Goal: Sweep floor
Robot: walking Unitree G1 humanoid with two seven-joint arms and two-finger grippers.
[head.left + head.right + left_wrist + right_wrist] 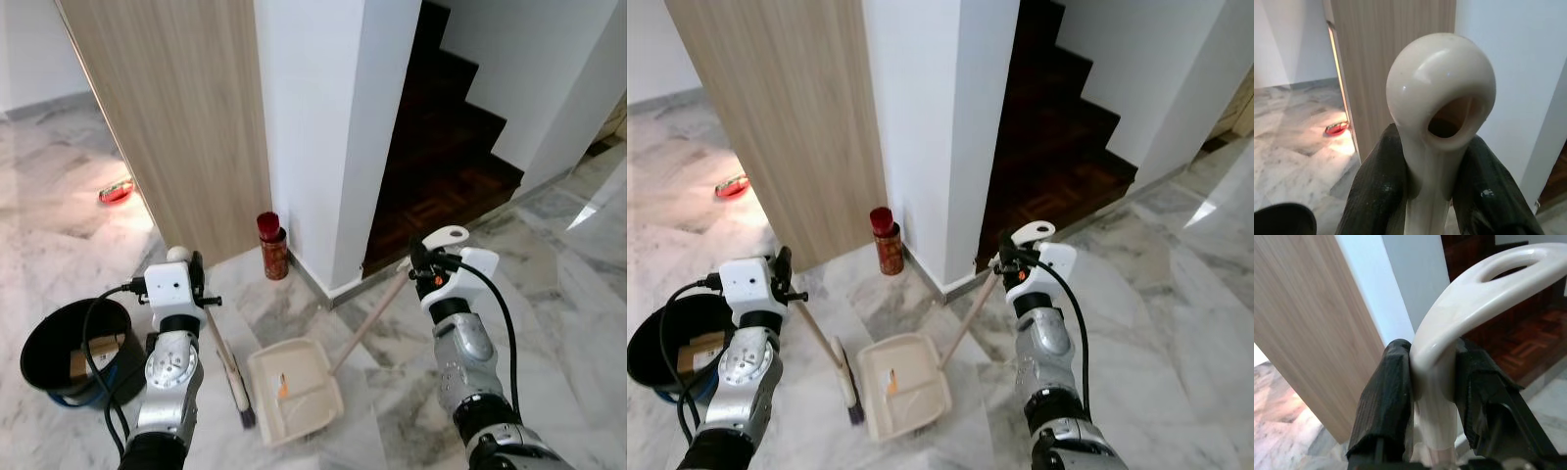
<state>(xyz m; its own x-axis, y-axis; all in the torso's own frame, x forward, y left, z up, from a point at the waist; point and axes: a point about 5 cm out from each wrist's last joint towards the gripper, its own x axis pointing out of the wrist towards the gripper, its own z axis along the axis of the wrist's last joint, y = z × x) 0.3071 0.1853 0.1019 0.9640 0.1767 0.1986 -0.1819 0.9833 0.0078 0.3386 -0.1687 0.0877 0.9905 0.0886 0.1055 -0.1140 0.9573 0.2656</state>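
The left gripper (1422,196) is clamped on the broom handle (217,338); the brush head (242,403) rests on the marble floor (392,372) just beside the dustpan (294,390). The right gripper (1432,401) is clamped on the dustpan handle (367,318), which slopes down toward the pan. The orange scrap (283,388) lies inside the dustpan.

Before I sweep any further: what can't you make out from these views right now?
- Dirt left on the floor: too small to tell against the marble veining, eye views.
- Orange scrap in the dustpan: too small to identify.
- Contents of the black bucket: partly hidden by its rim and the left arm's cable.
- Red thing by the wooden panel: too small to identify.
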